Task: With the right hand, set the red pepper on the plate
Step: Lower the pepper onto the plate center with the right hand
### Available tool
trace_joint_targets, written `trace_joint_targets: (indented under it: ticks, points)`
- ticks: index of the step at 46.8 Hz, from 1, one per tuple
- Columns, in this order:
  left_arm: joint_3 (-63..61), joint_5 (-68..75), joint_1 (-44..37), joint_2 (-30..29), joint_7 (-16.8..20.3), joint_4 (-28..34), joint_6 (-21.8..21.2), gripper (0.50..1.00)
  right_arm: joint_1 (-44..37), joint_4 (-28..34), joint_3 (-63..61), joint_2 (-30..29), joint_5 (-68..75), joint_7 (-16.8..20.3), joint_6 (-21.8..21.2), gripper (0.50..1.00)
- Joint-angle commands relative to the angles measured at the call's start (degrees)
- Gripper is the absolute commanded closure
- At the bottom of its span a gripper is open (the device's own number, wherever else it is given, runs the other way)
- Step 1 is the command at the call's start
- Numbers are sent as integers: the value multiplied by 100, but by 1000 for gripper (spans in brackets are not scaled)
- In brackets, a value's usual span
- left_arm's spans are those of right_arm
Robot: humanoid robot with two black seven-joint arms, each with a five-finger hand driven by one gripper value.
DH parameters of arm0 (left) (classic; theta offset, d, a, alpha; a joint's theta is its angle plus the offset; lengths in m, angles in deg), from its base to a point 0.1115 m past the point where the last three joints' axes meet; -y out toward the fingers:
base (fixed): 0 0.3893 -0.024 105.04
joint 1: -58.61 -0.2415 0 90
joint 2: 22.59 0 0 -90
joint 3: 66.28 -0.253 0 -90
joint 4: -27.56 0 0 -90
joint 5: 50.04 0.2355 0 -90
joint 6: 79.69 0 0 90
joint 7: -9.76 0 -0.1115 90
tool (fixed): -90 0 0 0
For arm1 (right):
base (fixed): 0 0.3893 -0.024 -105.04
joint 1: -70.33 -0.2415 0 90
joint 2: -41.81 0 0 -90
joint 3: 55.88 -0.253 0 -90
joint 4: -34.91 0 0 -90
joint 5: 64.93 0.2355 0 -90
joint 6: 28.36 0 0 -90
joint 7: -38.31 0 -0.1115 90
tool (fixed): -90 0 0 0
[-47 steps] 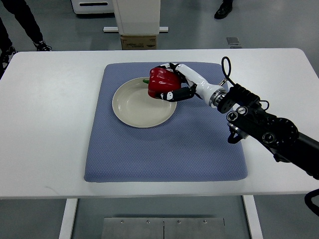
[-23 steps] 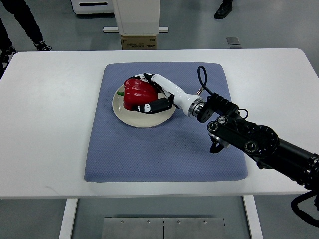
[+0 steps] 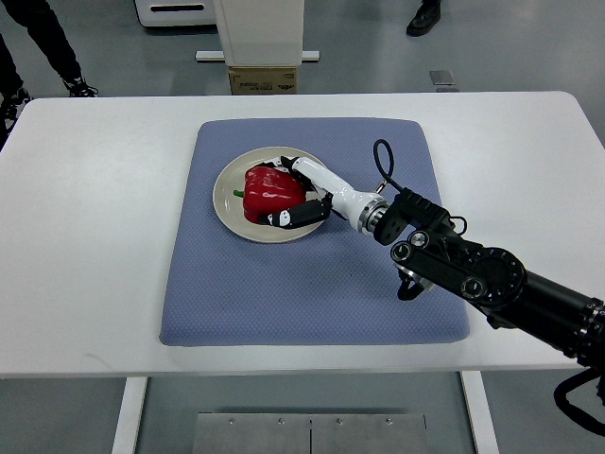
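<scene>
A red pepper (image 3: 270, 192) with a green stem lies on the cream plate (image 3: 231, 180) near the middle of the blue mat. My right hand (image 3: 295, 194) reaches in from the right and its fingers are curled around the pepper's right side, over the plate. The pepper seems to rest on the plate's surface. The left arm does not show.
The blue mat (image 3: 312, 284) lies on a white table (image 3: 95, 208). My right arm (image 3: 473, 274) crosses the mat's right half. A cardboard box (image 3: 263, 81) stands behind the table's far edge. A person's legs (image 3: 43, 38) show at top left.
My right hand carried the pepper leftward from the plate's right rim to over the plate, then lowered it a little onto the plate. The arm followed to the left.
</scene>
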Motion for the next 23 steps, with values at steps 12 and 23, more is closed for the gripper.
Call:
trace_joint_targets:
  ticks: [12,23]
  points:
    - [3,-3,0,0,0,1,0,500,52,-8,0,0,96,225,142,1000]
    - [3,5,0,0,0,1,0,500,43,-8,-9,0,211,190,142,842]
